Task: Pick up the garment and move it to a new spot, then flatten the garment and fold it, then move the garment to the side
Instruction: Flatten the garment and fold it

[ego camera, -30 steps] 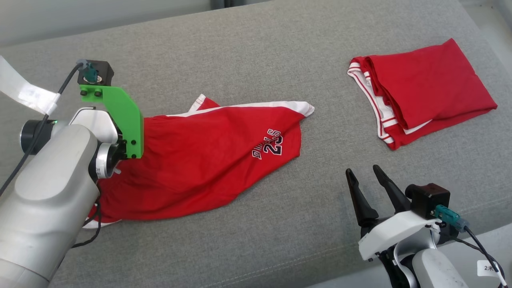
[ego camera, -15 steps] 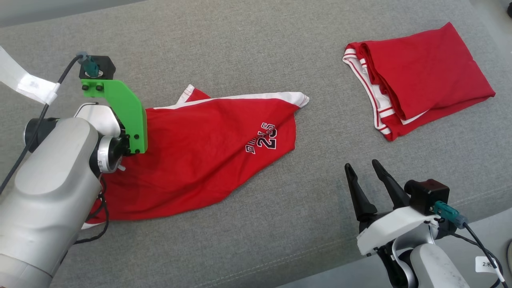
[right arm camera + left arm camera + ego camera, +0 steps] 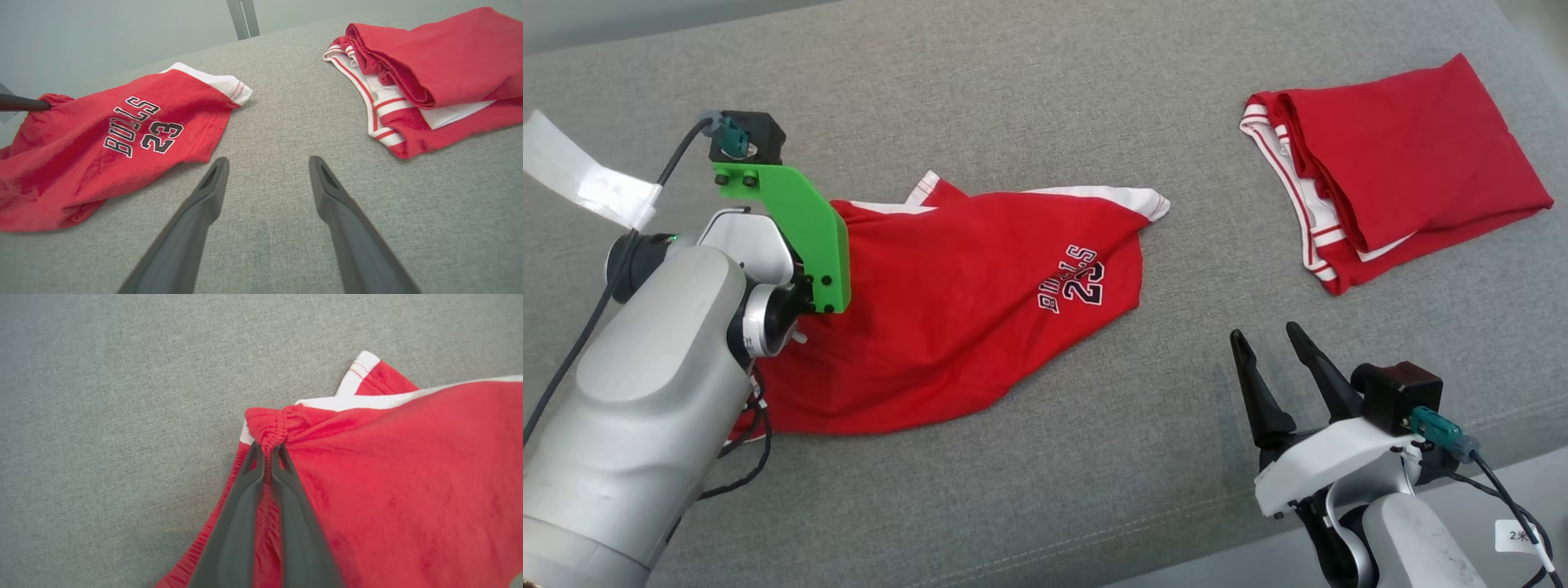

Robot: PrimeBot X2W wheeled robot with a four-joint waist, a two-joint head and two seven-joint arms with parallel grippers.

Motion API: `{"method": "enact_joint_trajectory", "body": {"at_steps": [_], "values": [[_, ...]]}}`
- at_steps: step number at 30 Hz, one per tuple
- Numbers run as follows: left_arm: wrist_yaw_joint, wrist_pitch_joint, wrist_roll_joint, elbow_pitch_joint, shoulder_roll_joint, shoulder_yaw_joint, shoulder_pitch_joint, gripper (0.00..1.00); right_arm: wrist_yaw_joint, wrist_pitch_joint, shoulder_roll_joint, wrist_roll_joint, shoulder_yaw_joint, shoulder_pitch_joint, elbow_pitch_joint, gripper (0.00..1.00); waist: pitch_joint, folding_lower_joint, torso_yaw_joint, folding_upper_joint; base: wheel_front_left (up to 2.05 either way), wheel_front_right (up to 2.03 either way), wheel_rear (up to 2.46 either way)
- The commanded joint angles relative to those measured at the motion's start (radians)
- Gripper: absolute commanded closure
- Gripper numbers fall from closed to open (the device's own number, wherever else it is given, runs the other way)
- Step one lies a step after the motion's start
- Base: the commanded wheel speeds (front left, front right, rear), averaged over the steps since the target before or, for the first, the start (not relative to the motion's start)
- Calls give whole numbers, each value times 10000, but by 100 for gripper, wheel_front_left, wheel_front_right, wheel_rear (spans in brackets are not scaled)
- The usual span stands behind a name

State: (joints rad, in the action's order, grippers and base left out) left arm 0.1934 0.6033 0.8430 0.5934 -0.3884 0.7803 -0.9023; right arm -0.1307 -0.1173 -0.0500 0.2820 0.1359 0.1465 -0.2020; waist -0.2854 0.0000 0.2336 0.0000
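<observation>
Item: red Bulls 23 shorts [image 3: 964, 327], crumpled, centre-left of the head view on a grey upholstered cushion [image 3: 1045, 98].
Left gripper [image 3: 267, 451]: pinched tight on the gathered waistband.
Right gripper [image 3: 1266, 333]: jaws wide, empty, lower right.
Folded red garment [image 3: 1405, 180]: upper right, well apart.
Handling: lift straight up until the cloth hangs free, then carry it. Avoid dragging it toward the folded pile.

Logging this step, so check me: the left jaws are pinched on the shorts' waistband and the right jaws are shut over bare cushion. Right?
Not quite. The right jaws are open, not shut, as the right wrist view shows. The rest holds: they hang over bare cushion, and the left jaws are pinched on the waistband of the shorts.
</observation>
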Motion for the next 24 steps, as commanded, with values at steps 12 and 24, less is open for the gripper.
{"method": "enact_joint_trajectory", "body": {"at_steps": [12,24], "values": [[841,-1399,4,-3147,-1067,-347,2471,100,1,338,-17,-389,-462,-581,277,0,1062,0,-1080,0,0,0,0],[2496,-2094,547,-5389,-1520,-598,5674,100,1,724,-19,-498,-453,-936,632,0,1573,0,-1602,0,0,0,0]]}}
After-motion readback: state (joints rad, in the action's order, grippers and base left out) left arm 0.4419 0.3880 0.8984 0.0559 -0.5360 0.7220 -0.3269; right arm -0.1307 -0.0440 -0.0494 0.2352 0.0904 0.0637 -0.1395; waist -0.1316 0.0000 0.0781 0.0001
